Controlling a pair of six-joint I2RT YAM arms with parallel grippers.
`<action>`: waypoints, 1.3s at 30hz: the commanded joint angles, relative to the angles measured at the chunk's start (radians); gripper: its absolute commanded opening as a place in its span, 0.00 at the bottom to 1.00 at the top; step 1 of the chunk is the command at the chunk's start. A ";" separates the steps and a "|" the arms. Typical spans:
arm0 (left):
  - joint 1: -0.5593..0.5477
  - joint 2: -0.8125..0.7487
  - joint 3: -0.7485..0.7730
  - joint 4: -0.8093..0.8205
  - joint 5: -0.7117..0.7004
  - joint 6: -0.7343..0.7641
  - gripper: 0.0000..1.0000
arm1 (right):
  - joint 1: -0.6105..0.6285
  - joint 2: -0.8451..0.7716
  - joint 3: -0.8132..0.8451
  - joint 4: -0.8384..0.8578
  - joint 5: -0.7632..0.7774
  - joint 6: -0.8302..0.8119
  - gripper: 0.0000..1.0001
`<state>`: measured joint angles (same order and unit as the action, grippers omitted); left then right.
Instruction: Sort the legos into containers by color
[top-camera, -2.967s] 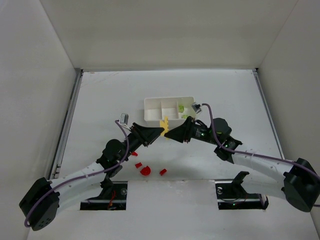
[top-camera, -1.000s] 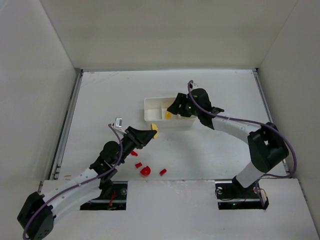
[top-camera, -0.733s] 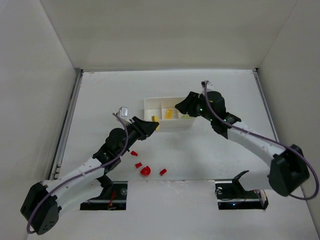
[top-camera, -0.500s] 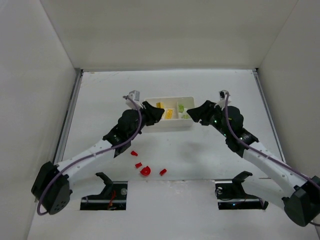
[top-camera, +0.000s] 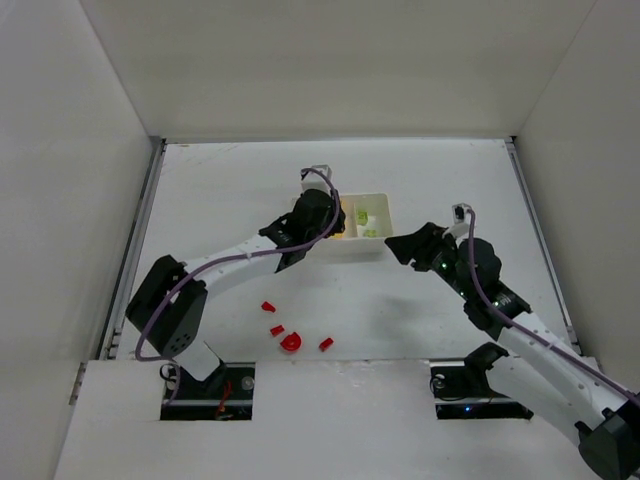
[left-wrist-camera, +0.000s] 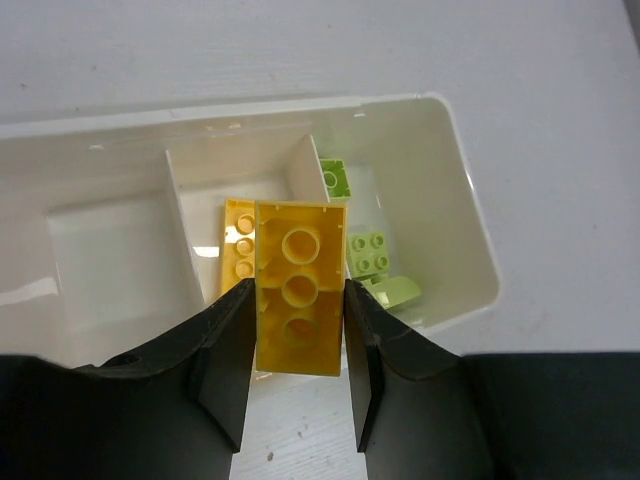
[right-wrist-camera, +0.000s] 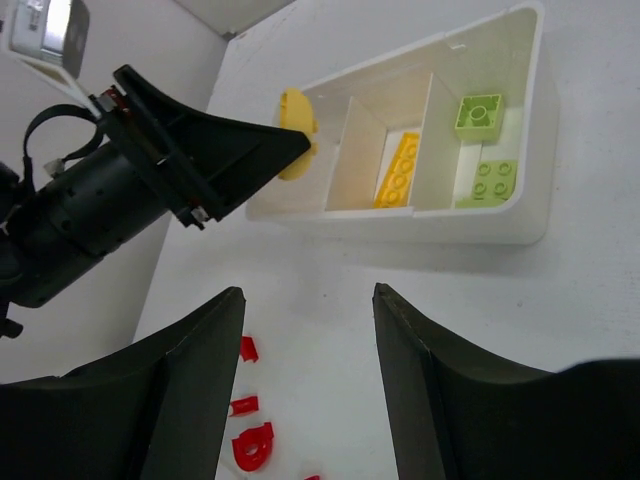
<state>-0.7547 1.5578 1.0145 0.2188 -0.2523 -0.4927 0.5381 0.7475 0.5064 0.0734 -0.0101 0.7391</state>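
We hold a yellow brick (left-wrist-camera: 298, 290) clamped by its long sides in our left claw (left-wrist-camera: 296, 300), above the middle compartment of the white tray (left-wrist-camera: 470, 250). Its long axis runs parallel to the second yellow brick (left-wrist-camera: 238, 248) lying there. Green pieces (left-wrist-camera: 368, 252) sit in the right compartment. Our right claw (right-wrist-camera: 308, 295) hangs parted and empty just beside the tray's right end.

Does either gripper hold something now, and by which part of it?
The left gripper holds a yellow brick by its two long sides. The right gripper is open and empty.
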 joint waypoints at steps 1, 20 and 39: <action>-0.025 0.034 0.073 -0.033 -0.056 0.075 0.31 | 0.009 -0.026 -0.012 0.020 0.010 0.009 0.61; -0.091 -0.617 -0.350 -0.157 -0.318 0.021 0.24 | 0.059 -0.004 -0.063 0.084 0.016 -0.030 0.20; -0.176 -0.670 -0.574 -0.605 -0.476 -0.514 0.54 | 0.148 0.044 -0.075 0.141 0.048 -0.041 0.40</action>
<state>-0.9108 0.8467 0.4236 -0.3786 -0.6941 -0.9386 0.6765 0.7868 0.4290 0.1467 0.0269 0.7105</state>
